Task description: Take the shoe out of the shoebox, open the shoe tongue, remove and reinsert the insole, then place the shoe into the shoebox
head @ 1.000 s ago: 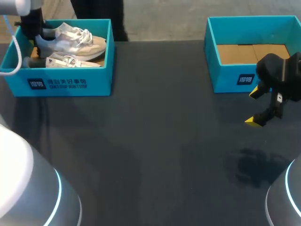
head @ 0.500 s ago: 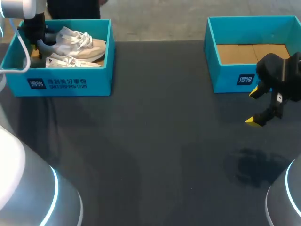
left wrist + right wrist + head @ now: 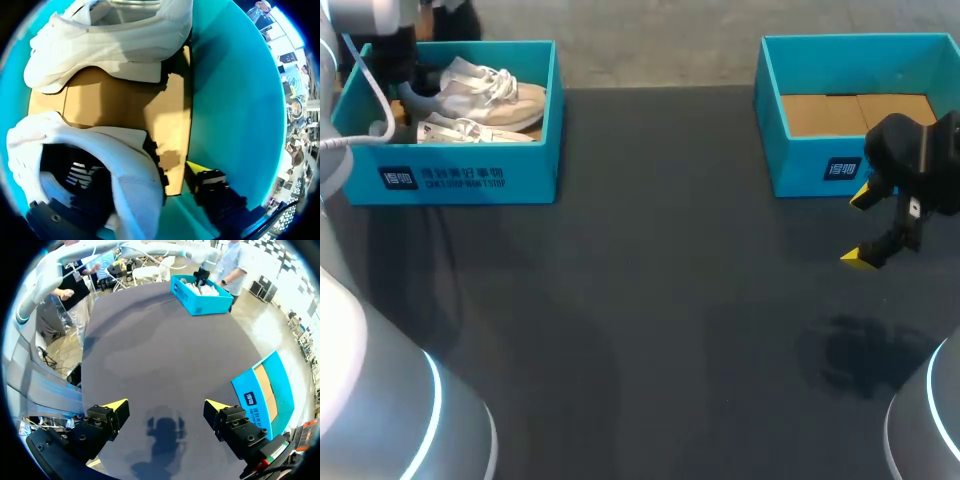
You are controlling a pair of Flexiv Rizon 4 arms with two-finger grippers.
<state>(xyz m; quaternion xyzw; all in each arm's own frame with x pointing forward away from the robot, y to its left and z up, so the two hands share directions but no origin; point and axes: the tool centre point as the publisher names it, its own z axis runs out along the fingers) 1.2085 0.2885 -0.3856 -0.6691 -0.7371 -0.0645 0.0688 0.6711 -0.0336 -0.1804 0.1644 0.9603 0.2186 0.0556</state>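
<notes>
Barely shifted since before, the left tool [image 3: 122, 192] sat inside the shoebox [image 3: 455, 178] at the heel of one shoe [image 3: 117, 162], its grip opening. The right tool [image 3: 165, 410] gaped over the open desk [image 3: 650, 300] beside the second shoebox [image 3: 250, 400].

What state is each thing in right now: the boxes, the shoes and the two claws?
left shoebox: no lid, holding both shoes.
back shoe: upright in the box, just being let go.
front shoe: in the box, untouched.
right shoebox: no lid, empty, bare cardboard floor.
left gripper: open, down in the box astride the back shoe's heel.
right gripper: open, holding nothing, above the table.
</notes>
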